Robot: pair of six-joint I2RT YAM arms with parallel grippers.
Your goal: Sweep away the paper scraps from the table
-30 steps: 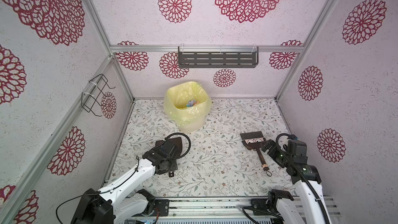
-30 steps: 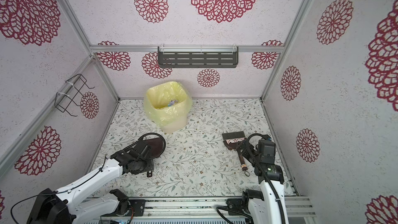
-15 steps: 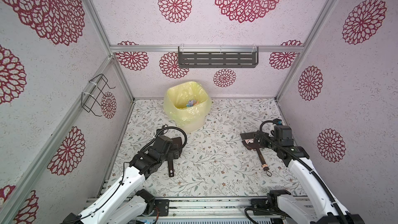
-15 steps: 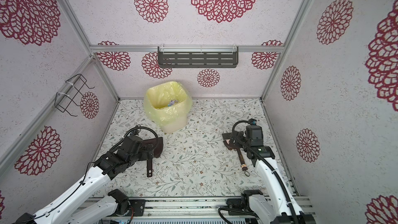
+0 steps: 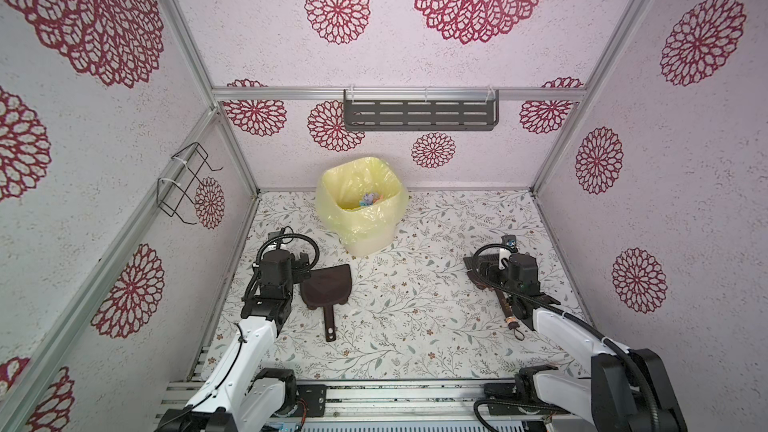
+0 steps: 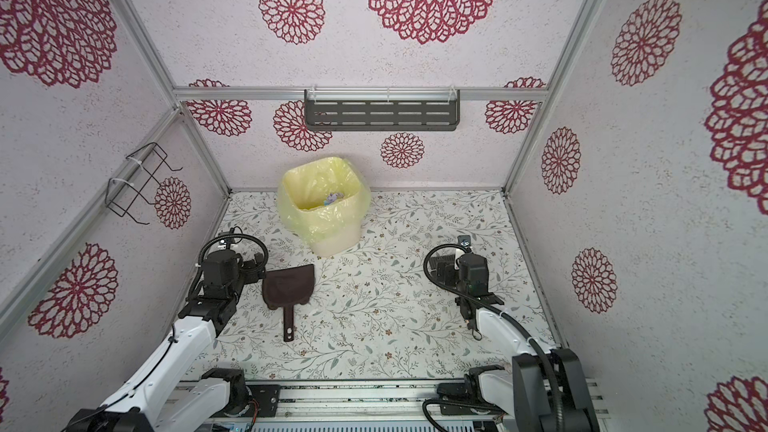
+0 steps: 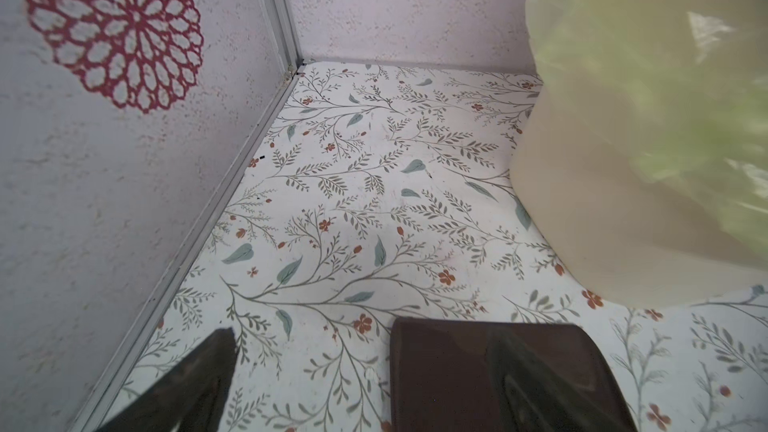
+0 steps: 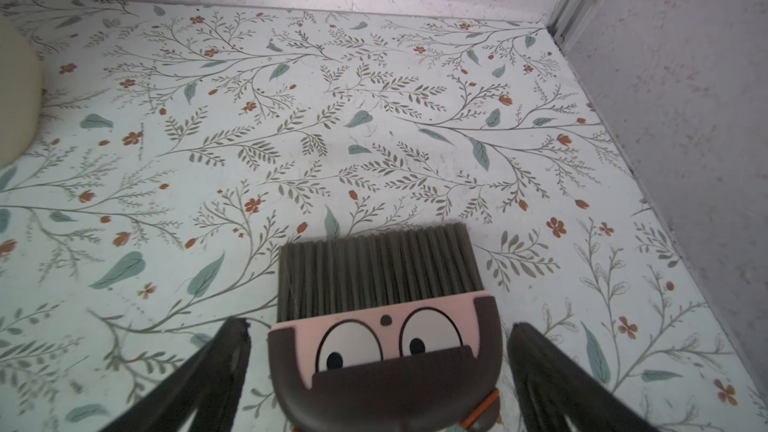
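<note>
Two arms are reaching out over the table (image 5: 415, 317), one on each side. The left gripper (image 7: 361, 342) is hanging with its fingers spread wide, holding nothing. One finger is showing over the far left corner of the dustpan (image 5: 326, 290), and I cannot tell whether it is touching. The pan is lying flat just in front of the bin (image 5: 365, 238), its handle pointing back toward the arms' bases. The right gripper (image 8: 379, 324) is standing just as wide, its fingers straddling the head of the brush (image 8: 386, 351) without pinching it. The brush is lying on the table near the right wall. The paper scraps (image 5: 368, 200) are sitting down inside the yellow-bagged bin, a few coloured bits showing, blue among them.
</note>
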